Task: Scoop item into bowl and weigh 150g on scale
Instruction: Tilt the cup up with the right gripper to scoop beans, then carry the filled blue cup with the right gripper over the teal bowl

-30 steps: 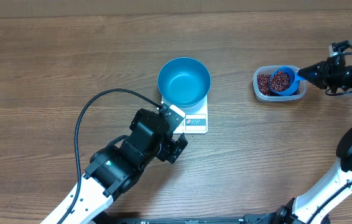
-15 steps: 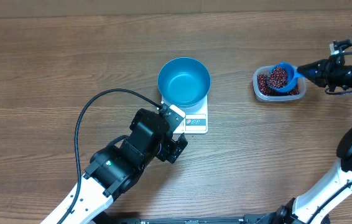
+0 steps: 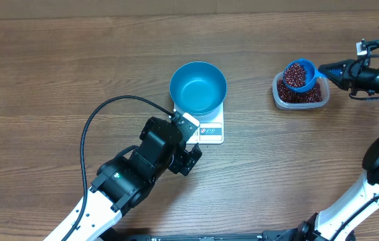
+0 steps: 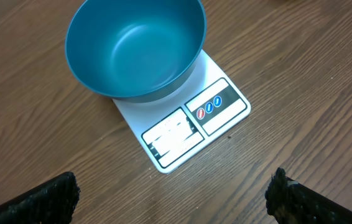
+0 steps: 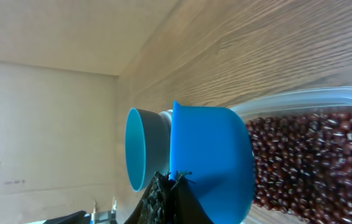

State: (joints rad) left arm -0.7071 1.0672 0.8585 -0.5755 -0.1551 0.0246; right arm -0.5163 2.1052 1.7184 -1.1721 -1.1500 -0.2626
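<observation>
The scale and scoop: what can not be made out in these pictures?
- Left wrist view: the scale reading is too small and pale.
- Right wrist view: the scoop hides its load behind its own wall.
- Right wrist view: the right edge cuts off the tub.

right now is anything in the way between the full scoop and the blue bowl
Nothing visible does. The scoop of beans, held in the right gripper, is over the clear tub; only bare table lies between it and the blue bowl on the scale. The left gripper sits by the scale's front, off that line.
</observation>
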